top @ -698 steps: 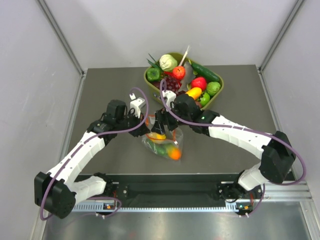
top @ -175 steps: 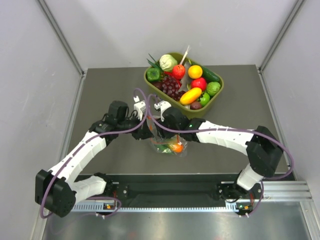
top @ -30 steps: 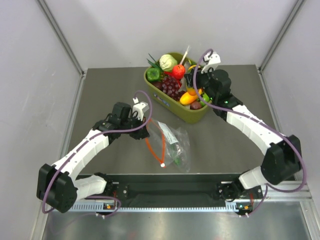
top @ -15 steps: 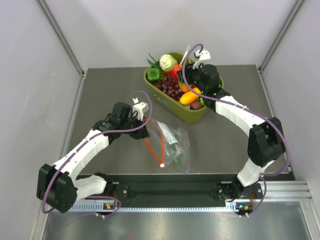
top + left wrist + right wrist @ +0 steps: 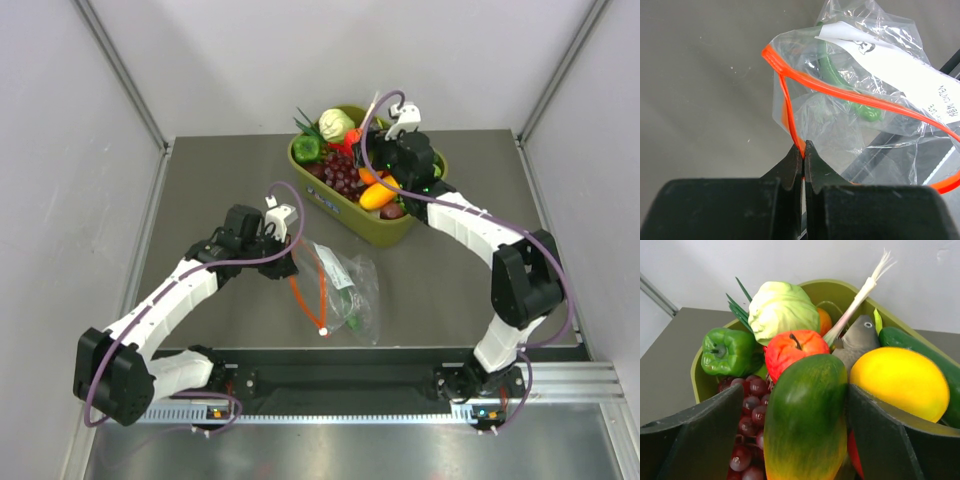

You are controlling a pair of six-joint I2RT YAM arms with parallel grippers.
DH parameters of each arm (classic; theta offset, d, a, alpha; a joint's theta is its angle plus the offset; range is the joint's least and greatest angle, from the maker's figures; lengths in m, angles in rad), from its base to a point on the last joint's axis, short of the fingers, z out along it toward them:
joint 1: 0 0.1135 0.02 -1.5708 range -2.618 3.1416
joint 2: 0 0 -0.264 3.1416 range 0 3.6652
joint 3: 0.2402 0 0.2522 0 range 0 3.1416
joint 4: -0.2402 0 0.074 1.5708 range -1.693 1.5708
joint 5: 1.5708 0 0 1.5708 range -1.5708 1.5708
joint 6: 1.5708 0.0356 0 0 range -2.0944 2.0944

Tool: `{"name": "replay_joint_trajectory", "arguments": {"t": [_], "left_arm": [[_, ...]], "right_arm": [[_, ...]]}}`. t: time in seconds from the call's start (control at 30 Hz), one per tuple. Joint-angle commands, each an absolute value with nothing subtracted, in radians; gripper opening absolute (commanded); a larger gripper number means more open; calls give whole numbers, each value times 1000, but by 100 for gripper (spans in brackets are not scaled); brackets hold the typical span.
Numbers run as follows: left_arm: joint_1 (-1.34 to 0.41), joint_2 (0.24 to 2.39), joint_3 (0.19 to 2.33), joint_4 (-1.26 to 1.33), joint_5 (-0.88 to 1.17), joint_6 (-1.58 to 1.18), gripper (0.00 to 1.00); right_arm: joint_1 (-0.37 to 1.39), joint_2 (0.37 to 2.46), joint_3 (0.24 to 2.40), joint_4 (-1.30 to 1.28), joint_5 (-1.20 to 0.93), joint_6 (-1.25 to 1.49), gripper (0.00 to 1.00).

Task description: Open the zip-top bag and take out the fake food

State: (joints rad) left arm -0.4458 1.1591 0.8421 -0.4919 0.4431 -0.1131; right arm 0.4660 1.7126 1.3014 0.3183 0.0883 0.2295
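Note:
The clear zip-top bag (image 5: 345, 285) lies open in the middle of the table, its orange-red zip strip (image 5: 840, 87) gaping. A small green piece (image 5: 837, 82) is still inside it. My left gripper (image 5: 804, 145) is shut on the strip at the bag's near edge, seen from above as the left gripper (image 5: 288, 266). My right gripper (image 5: 795, 390) hangs over the olive-green tub (image 5: 385, 230) with its jaws open. The orange-and-green fruit (image 5: 807, 425) stands between them, against the right finger with a gap at the left finger. A yellow lemon (image 5: 900, 382) and a round red fruit (image 5: 790, 350) lie in the tub.
The tub (image 5: 705, 385) at the back of the table also holds a pale cabbage (image 5: 782, 310), a green pepper (image 5: 727, 352), purple grapes (image 5: 750, 405), a cucumber (image 5: 920, 347) and a leek stalk. White walls stand close on both sides.
My right arm has swung over the tub's middle and its jaws have widened around the orange-and-green fruit. The left gripper and the bag have not moved.

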Motion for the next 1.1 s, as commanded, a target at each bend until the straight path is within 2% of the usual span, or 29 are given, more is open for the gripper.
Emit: {"name": "replay_joint_trajectory", "arguments": {"t": [0.0, 0.43, 0.73, 0.93, 1.07], "left_arm": [[-440, 1152, 874, -483, 440, -100, 0], [-440, 1149, 876, -483, 445, -100, 0], [-442, 1146, 876, -480, 443, -100, 0], [-440, 1141, 876, -479, 448, -101, 0], [-440, 1126, 874, -476, 446, -101, 0]], "right_arm": [[448, 1667, 1293, 373, 112, 221, 83], [449, 1566, 1232, 394, 72, 233, 86], [462, 1379, 1146, 385, 31, 229, 86], [616, 1270, 1137, 194, 117, 117, 86], [733, 1229, 1131, 65, 31, 170, 85]]}}
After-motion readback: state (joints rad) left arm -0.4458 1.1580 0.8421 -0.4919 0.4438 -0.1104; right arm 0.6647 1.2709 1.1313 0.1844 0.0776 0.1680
